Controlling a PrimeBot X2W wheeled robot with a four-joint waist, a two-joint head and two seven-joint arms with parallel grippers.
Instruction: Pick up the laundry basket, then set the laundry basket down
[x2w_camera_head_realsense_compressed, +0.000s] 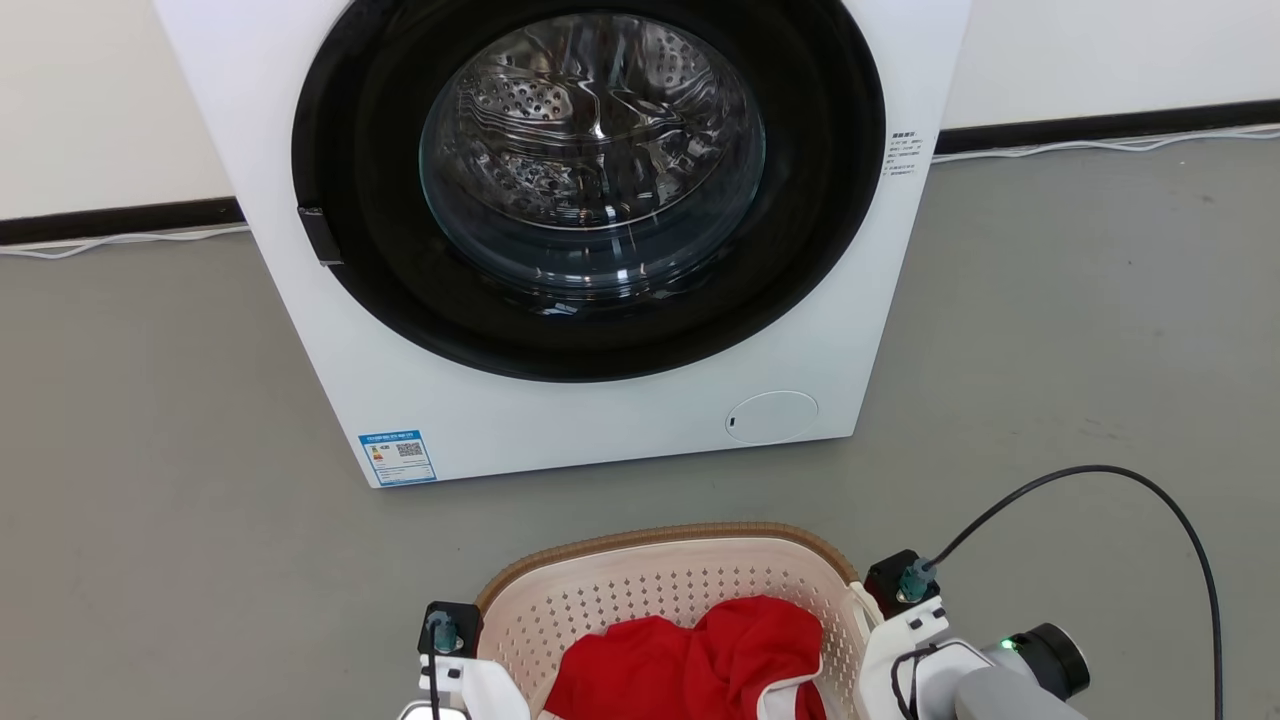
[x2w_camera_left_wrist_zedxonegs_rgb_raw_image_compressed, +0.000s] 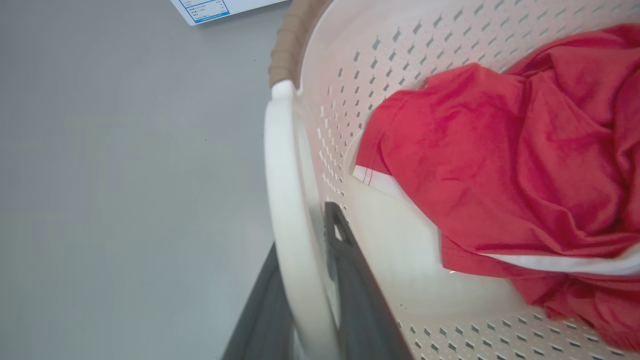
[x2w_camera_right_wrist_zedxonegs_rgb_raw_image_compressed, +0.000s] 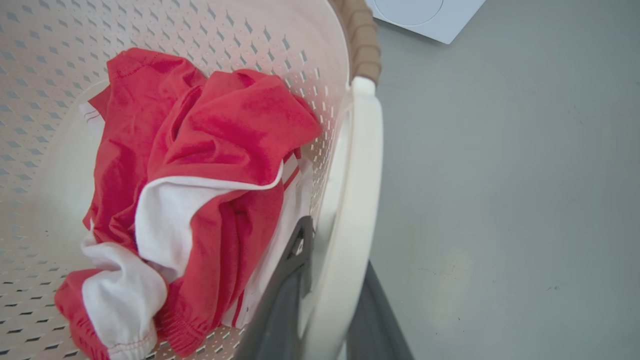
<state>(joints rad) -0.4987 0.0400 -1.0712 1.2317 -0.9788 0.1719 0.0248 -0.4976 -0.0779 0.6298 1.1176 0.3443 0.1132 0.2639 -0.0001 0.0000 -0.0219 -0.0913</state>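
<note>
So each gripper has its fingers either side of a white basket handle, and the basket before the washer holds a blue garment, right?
Not blue: the garment is red with white trim, as both wrist views show. The rest stands: left gripper and right gripper each straddle a white handle of the laundry basket before the washer.

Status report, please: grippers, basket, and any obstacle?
Left gripper shut on left handle, right gripper on right handle. Basket upright, red garment inside; lifted or not, cannot tell. Washer ahead, door shut.
</note>
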